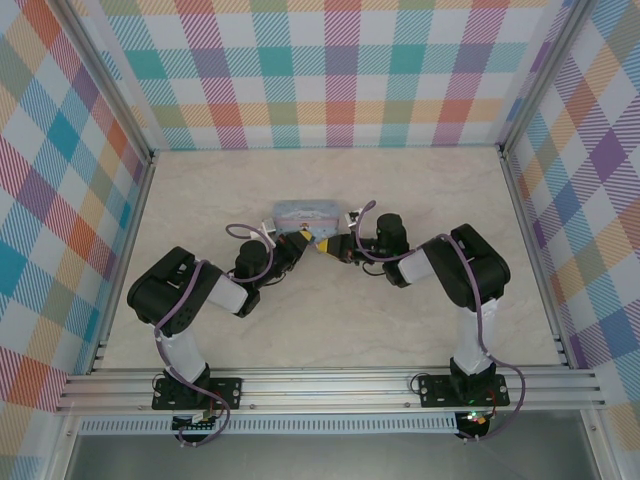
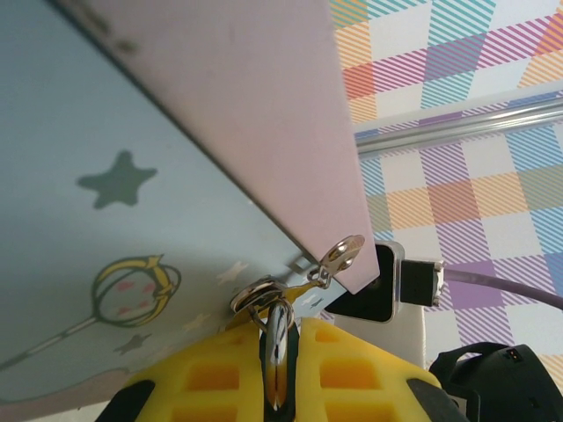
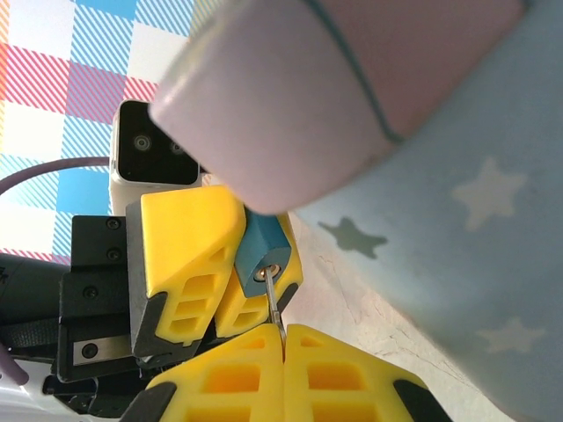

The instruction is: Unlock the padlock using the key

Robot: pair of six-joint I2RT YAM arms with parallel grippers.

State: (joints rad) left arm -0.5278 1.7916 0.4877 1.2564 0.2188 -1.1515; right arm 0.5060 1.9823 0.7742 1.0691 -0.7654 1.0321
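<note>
Blue padlock (image 3: 262, 255) in left gripper (image 2: 277, 356) — right gripper (image 3: 283, 343) holds key (image 3: 274, 308) inserted

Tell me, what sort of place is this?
Probably a robot test booth: a left arm and a right arm bolted to a metal rail at a pale table, with checked screens on three sides.

I'm working in a lab-style robot test cell, not a home. A pale marbled table (image 1: 330, 325) is boxed on three sides by plaid-printed panels (image 1: 330, 70). Bare aluminium rails (image 1: 330, 385) run along the table's near edge, carrying the left arm's base (image 1: 187, 390) and the right arm's base (image 1: 455, 388).
</note>
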